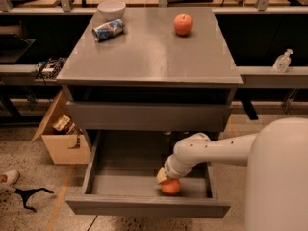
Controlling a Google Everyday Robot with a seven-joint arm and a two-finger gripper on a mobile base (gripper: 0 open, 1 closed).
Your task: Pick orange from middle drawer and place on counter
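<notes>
The orange (171,187) lies on the floor of the open middle drawer (120,179), near the drawer's front right. My gripper (163,176) hangs at the end of the white arm that reaches in from the right. It is down inside the drawer, right on top of the orange at its upper left side. The counter (144,52) is the grey cabinet top above the drawer.
On the counter stand a redder apple (183,24), a lying can (108,30) and a white bowl (111,7). A closed drawer front (144,117) sits above the open one. A cardboard box (60,138) stands left of the cabinet. A bottle (282,60) stands on the right shelf.
</notes>
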